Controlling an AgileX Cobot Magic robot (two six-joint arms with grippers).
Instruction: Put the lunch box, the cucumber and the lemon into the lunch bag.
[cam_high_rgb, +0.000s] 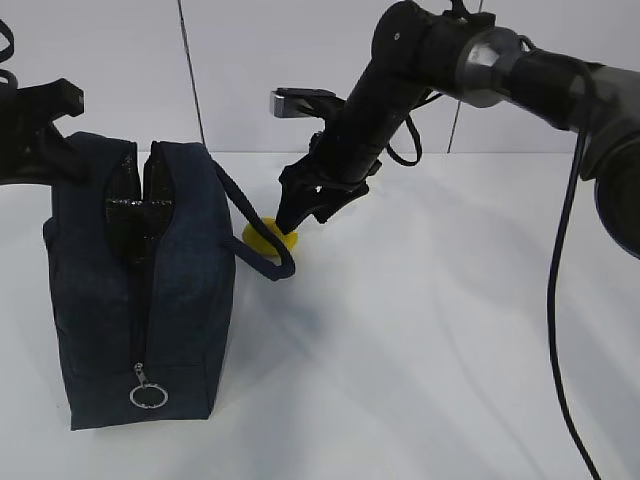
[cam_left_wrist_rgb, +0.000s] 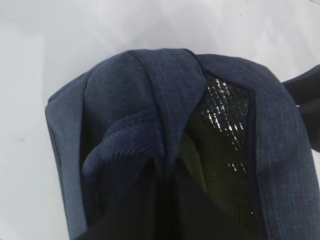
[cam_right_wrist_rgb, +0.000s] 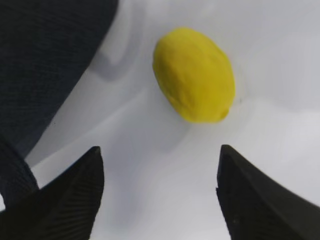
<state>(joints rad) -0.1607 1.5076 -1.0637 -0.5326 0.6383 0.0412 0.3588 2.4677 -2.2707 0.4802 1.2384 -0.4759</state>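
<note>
right fingers (cam_right_wrist_rgb: 250, 200) spread (empty), above lemon (cam_right_wrist_rgb: 194, 75); lunch bag (cam_high_rgb: 140, 290) unzipped — upright

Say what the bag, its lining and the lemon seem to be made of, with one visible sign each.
Bag: woven navy fabric, matte; a fine weave shows on its panels.
Lining: probably metallic foil film, glossy; it glints with a grid pattern.
Lemon: yellow, matte, faintly dimpled skin; real fruit or plastic cannot be told.
</note>
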